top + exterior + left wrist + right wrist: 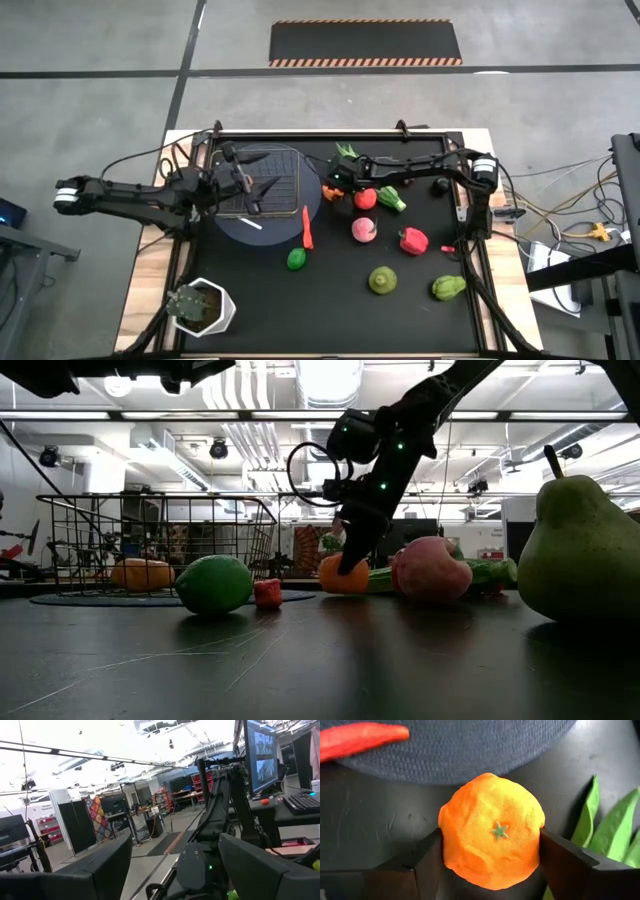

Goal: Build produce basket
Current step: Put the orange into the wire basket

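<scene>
Orange (492, 831) squeezed in steeply down-angled right gripper (490, 852) beside basket (262, 185)

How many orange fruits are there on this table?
2. One round orange toy fruit is gripped by the right end effector beside the grey disc; a second orange piece shows through the dark wire basket in the low view. More may be hidden there.

Right gripper (490, 852) fingers clamped; left gripper (243, 183) fingers spread.
</scene>
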`<control>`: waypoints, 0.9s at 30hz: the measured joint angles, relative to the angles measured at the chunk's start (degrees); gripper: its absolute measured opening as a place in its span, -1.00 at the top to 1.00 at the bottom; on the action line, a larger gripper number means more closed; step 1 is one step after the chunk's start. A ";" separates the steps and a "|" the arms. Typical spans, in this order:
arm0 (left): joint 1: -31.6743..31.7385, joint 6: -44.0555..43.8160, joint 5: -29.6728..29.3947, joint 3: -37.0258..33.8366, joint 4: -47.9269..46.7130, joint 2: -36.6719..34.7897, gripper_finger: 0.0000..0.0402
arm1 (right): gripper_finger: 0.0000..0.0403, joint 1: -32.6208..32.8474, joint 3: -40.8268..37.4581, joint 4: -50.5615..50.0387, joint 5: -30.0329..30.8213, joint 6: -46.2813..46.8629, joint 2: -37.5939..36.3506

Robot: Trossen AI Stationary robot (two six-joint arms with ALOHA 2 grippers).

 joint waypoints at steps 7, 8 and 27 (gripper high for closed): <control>0.00 1.30 -0.28 -0.02 0.18 0.56 -0.39 | -0.31 0.16 10.23 -16.32 0.47 -1.17 -3.81; 0.00 1.39 -0.63 -0.02 0.18 0.56 -0.39 | -0.32 0.15 11.86 -16.93 0.44 -1.11 -4.47; -0.02 -3.61 -1.90 -0.17 9.14 -0.80 -0.39 | -0.31 2.10 20.27 13.86 -8.99 4.92 -3.68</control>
